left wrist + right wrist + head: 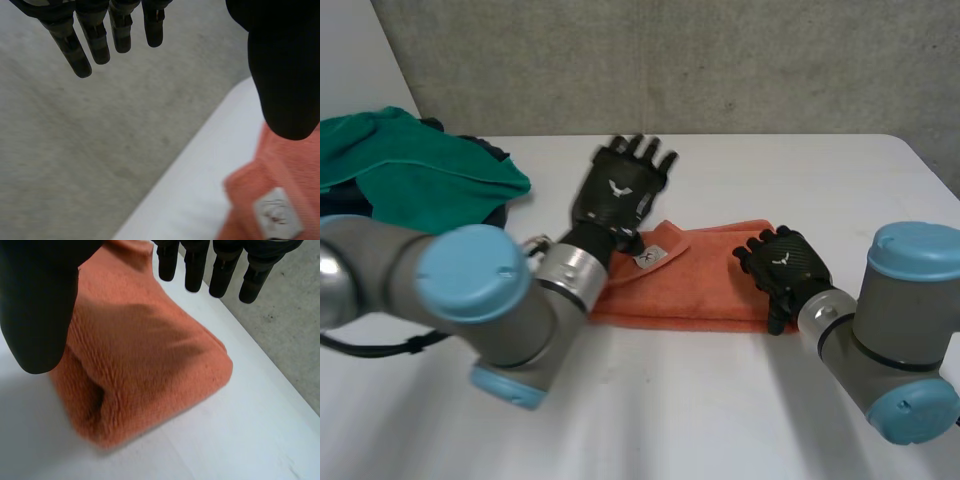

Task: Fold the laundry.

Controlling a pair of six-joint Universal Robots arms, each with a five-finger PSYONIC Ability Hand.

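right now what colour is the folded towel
Orange; the towel shows best in the right wrist view.

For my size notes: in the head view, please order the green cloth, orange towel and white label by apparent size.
Largest, too alike to rank: the green cloth, cut off at the view's edge, and the orange towel, partly covered.
Smallest, clearly: the white label.

We find a small white tag on the orange towel, its dark mark too small to read. The backs of the left hand and right hand each bear a white winged emblem, without letters.
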